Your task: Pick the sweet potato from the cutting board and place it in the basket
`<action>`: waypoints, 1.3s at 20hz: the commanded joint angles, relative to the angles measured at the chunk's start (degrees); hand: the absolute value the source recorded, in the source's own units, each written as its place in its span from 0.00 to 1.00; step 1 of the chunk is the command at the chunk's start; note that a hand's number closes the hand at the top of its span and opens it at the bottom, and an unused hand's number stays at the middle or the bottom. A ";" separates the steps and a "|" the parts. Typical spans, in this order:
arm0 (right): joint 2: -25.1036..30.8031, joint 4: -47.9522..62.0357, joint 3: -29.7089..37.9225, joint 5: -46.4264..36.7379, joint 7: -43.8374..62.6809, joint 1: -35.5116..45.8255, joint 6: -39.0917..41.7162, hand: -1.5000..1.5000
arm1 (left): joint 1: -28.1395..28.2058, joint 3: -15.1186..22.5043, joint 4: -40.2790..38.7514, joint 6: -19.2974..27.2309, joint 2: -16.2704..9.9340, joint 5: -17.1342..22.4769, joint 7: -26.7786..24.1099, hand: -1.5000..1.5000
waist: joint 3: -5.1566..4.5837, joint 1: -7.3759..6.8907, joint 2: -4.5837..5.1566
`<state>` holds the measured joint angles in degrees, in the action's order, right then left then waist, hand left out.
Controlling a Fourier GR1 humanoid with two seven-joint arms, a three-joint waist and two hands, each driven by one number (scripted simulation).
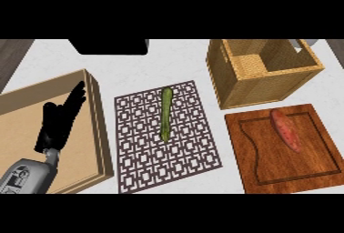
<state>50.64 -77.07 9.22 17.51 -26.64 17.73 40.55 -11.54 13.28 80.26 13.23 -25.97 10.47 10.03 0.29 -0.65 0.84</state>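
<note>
Head view: slender reddish-orange sweet potato (pixel 285 129) lies on cutting board (pixel 316 154); left hand (pixel 59 120) rests, fingers straight.

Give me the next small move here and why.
Probably bring the right hand, not in view, in over the cutting board and down toward the sweet potato. It lies untouched on the board, the basket just behind it stands open, and the left hand rests open over the tray at far left, too far away.
</note>
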 commanded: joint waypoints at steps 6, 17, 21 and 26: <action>13.13 -0.37 -8.15 -13.57 -15.73 -1.33 13.34 0.00 | -1.81 0.97 -1.79 0.77 2.47 -0.87 0.66 0.50 | 0.11 -1.00 0.35; 14.82 9.09 -16.52 -19.57 -30.91 -3.80 1.16 0.00 | -4.10 0.95 -2.52 -1.07 2.61 -1.22 1.17 0.50 | 0.10 -1.62 0.22; 14.18 14.79 -18.69 -20.21 -32.92 -0.08 -2.10 0.00 | -4.62 0.64 -3.48 -1.73 2.58 -1.59 0.49 0.50 | -0.01 -2.60 0.23; 10.86 18.23 -23.15 -22.41 -35.05 0.79 -7.13 0.00 | -6.50 -2.46 -4.97 -4.03 0.62 0.24 1.23 0.50 | -0.09 -1.84 0.04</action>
<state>63.60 -63.40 -11.45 -3.39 -49.72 17.21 26.08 -16.45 12.44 76.29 10.76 -24.15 9.88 10.75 0.25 -2.78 0.98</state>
